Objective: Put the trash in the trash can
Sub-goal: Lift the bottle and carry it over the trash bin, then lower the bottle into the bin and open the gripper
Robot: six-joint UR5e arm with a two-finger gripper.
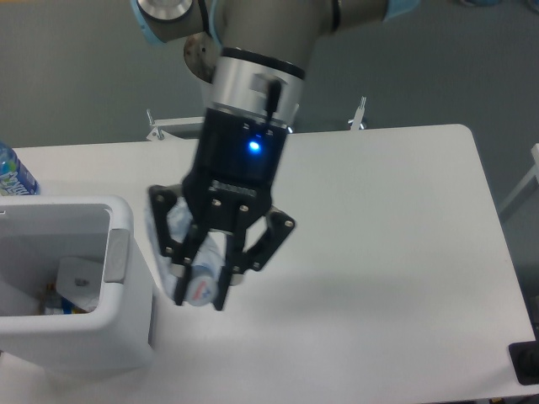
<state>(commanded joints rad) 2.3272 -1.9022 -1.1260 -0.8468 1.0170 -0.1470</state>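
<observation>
The gripper is pinching the crushed bottle. The bottle is clear plastic, bent and squashed, and light shows through it. Its whitish cap end points down, with a bit of red on it, and sits between the two black fingers. The rest of the bottle runs up behind the fingers. The bottle is up in the air above the white counter, just beside the right side of the trash can.

The trash can is a white box with round corners and a grey panel on the rim. Inside it lies a flat whitish piece and some small things that are too dark to tell apart.

A blue light glows on the black part of the arm above the gripper. There is small white writing under the light, but it is too blurry to read.

At the far left edge stands a bottle with a blue label. The words on that label cannot be read either.
</observation>
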